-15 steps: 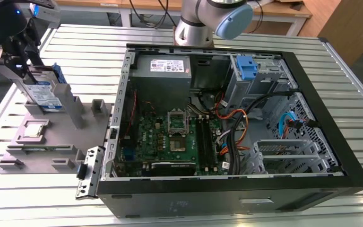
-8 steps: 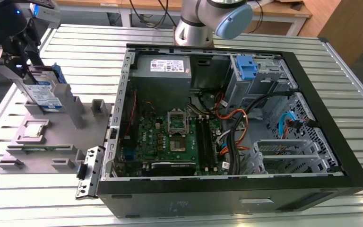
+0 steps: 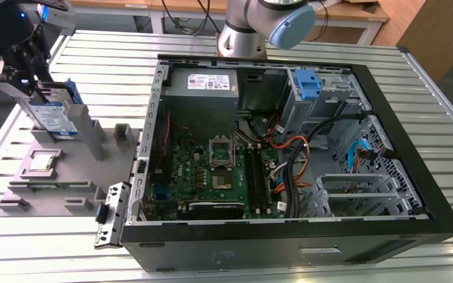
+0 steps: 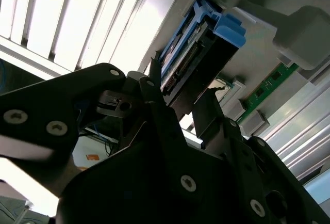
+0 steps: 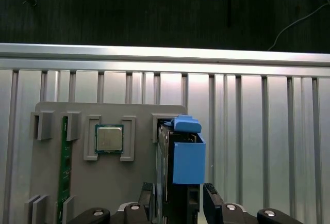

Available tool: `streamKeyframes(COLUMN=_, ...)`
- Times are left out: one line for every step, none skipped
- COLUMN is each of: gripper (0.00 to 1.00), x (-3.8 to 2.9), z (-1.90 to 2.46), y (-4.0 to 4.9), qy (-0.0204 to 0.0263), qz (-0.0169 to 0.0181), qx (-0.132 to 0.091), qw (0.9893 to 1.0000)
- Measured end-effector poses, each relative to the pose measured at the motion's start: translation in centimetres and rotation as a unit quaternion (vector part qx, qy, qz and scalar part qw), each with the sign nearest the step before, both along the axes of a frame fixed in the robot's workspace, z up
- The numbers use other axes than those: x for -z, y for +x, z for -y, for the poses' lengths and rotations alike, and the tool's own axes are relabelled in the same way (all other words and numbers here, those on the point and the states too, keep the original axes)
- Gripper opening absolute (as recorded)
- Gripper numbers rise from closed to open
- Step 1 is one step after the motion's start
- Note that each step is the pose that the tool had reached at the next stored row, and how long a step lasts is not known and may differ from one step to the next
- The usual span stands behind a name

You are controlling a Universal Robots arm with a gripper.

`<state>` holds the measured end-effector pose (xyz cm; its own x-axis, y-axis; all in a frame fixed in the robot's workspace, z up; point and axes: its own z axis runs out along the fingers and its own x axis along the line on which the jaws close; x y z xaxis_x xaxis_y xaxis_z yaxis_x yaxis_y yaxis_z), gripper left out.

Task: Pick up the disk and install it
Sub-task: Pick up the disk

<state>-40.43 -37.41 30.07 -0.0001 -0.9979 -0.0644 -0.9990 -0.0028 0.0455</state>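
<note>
The disk (image 3: pixel 53 115) stands on edge in a slot of the grey holder tray (image 3: pixel 61 177) at the exterior view's left, its white-and-blue label facing out and its blue carrier frame behind. My gripper (image 3: pixel 38 88) comes down on it from above. In both wrist views the black fingers (image 5: pixel 211 198) stand on either side of the disk (image 5: pixel 188 162), and the gripper (image 5: pixel 179 190) is closing on its upper edge. The second wrist view shows the disk (image 4: pixel 198 43) running out between the fingertips (image 4: pixel 154 82) of the gripper (image 4: pixel 180 92), still seated in the tray.
The tray (image 5: pixel 139 121) also carries a processor chip (image 5: pixel 109 139) and a green memory stick (image 5: pixel 64 167). An open computer case (image 3: pixel 289 147) lies at the exterior view's right, with a blue drive carrier (image 3: pixel 309 82) at its far corner. The arm's base (image 3: pixel 246 29) stands behind it.
</note>
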Motion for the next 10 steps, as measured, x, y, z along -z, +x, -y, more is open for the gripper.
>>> streamKeyframes(gripper=0.51, x=0.00, z=0.00, y=0.00, qy=0.0000, qz=0.0000, qx=0.000, qw=1.0000)
streamKeyframes(gripper=0.51, x=0.00, z=0.00, y=0.00, qy=0.0000, qz=0.0000, qx=0.000, qw=1.0000)
streamKeyframes(gripper=0.51, x=0.00, z=0.00, y=0.00, qy=0.0000, qz=0.0000, qx=0.000, qw=1.0000)
streamKeyframes(gripper=0.51, x=0.00, z=0.00, y=0.00, qy=0.0000, qz=0.0000, qx=0.000, qw=1.0000)
streamKeyframes(gripper=0.51, x=0.01, z=0.00, y=0.00, qy=0.0000, qz=0.0000, qx=0.000, qw=1.0000)
streamKeyframes(gripper=0.51, x=0.01, z=0.00, y=0.00, qy=0.0000, qz=0.0000, qx=0.000, qw=1.0000)
streamKeyframes(gripper=0.51, x=0.01, z=0.00, y=0.00, qy=0.0000, qz=0.0000, qx=0.000, qw=1.0000)
streamKeyframes(gripper=0.51, x=0.01, z=0.00, y=0.00, qy=0.0002, qz=0.0000, qx=0.000, qw=1.0000)
streamKeyframes(gripper=0.51, x=0.02, z=-0.02, y=0.00, qy=0.0010, qz=0.0001, qx=0.000, qw=1.0000)
streamKeyframes(gripper=0.51, x=0.02, z=-0.04, y=0.00, qy=0.0022, qz=0.0001, qx=0.000, qw=1.0000)
